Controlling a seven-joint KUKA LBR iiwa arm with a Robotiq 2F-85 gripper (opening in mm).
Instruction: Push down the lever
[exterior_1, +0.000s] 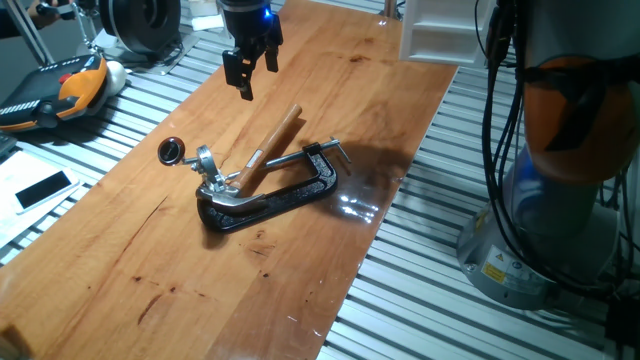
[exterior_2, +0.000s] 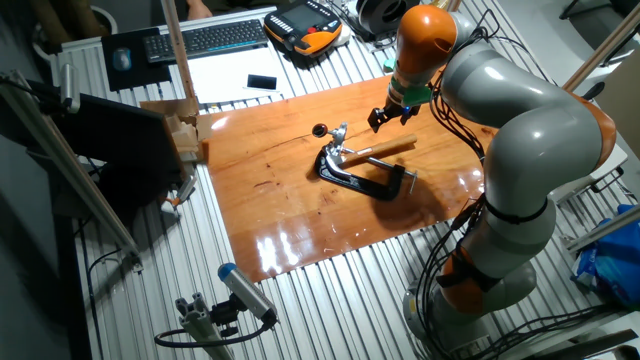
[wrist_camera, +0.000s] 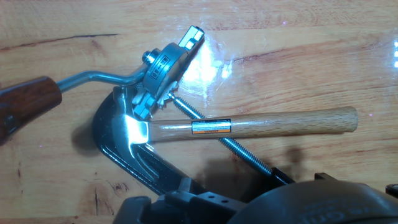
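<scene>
Lever (exterior_1: 185, 154): thin bent steel rod, round dark knob | gripper (exterior_1: 248, 70): black fingers parted, empty, above wooden board (exterior_1: 130, 260)

you see the lever (exterior_1: 186, 155), a thin bent metal rod with a round dark-reddish knob (wrist_camera: 25, 102), joined to a silvery fitting (wrist_camera: 160, 68).

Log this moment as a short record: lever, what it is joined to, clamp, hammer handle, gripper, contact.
lever: thin bent rod with a dark-reddish knob, pointing away from the clamp
joined to: silvery fitting at one end of the clamp
clamp: black C-clamp lying flat on the wooden board
hammer handle: light wooden handle resting across the clamp
gripper: gripper above the board, beyond the clamp, jaws holding nothing
contact: none with the lever
</scene>
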